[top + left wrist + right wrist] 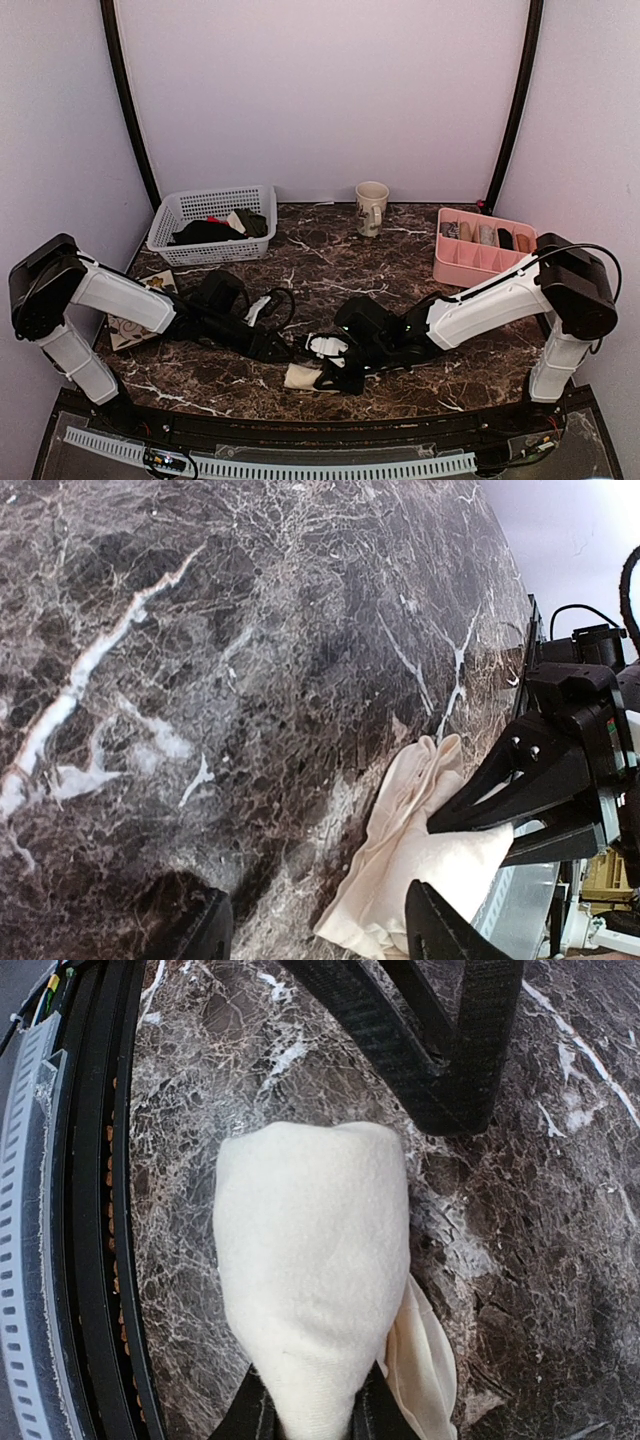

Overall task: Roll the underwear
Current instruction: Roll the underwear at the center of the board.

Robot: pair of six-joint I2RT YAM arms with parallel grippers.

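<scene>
Fingertips of black right gripper (312,1418) buried in cream-beige cloth underwear (310,1260), cut off at picture bottom, floral tile (125,333) at table's left edge under white left arm (120,297), contents of pink divided box (480,268) too small to tell

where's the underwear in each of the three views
Top external: the underwear is low centre, by the near edge of the table.
Left wrist: lower right, a pale bundle on the marble.
Right wrist: centre down to the bottom edge.
Shared landmark: the dark, white-veined table lies under it in every view.
</scene>
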